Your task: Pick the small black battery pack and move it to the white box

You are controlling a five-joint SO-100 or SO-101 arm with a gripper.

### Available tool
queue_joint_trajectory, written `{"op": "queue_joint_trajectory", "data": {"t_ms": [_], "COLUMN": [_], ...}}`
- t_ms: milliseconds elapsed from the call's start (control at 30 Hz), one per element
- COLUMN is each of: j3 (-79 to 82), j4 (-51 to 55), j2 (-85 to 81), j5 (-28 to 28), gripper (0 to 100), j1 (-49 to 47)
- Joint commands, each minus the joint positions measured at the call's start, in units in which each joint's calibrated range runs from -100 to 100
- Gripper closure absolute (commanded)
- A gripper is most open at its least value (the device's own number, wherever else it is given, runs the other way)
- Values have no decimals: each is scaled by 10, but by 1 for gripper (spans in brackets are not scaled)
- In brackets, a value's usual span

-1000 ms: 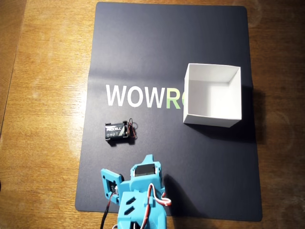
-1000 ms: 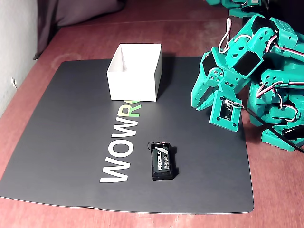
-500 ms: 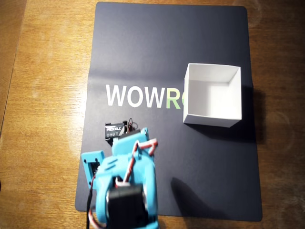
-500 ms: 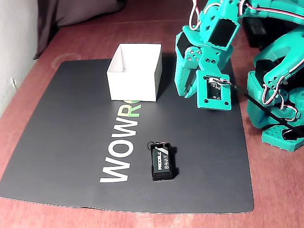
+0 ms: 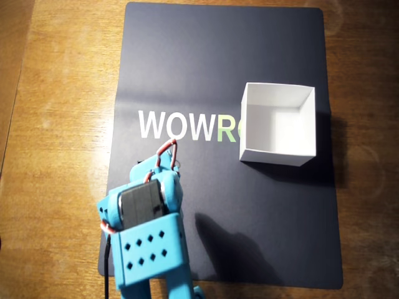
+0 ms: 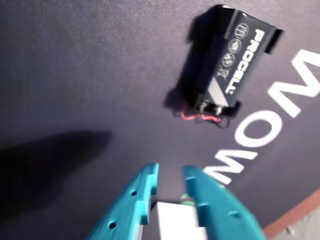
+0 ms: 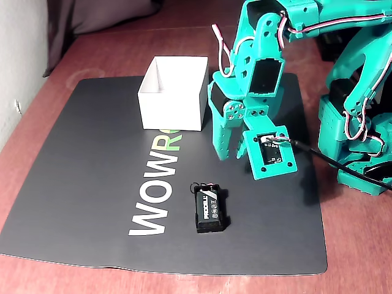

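Right now your gripper (image 7: 222, 154) hangs in the air above the dark mat (image 7: 92, 184), its two teal fingers (image 6: 142, 192) close together with only a narrow gap and nothing between them; you have not grasped anything. In the fixed view the battery pack (image 7: 211, 210) lies flat on the mat, below and slightly left of the gripper, apart from it, just right of the white "WOW" lettering (image 7: 156, 199). Your wrist view shows the battery pack (image 6: 234, 67) near the top right, well apart from the fingertips, with "PROCELL" readable on its face and its thin red and black wires (image 6: 202, 114) curled at the end nearer the gripper. From overhead, the arm (image 5: 146, 233) covers the battery pack entirely. You can see the white box (image 7: 173, 92) standing open-topped on the mat's far side, covering the end of the lettering, with nothing visible in it from overhead (image 5: 277, 123).
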Motion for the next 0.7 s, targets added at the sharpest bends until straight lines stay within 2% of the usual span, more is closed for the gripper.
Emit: {"op": "queue_joint_trajectory", "data": {"t_ms": [0, 267, 500, 667], "j3": [-24, -25, -31, -31], "j4": [-5, -31, -55, -56], "j2": [20, 31, 35, 35], "j5": [-2, -4, -99, -111], "gripper": [82, 80, 80, 80], "j1": [-4, -68, -122, -122]}}
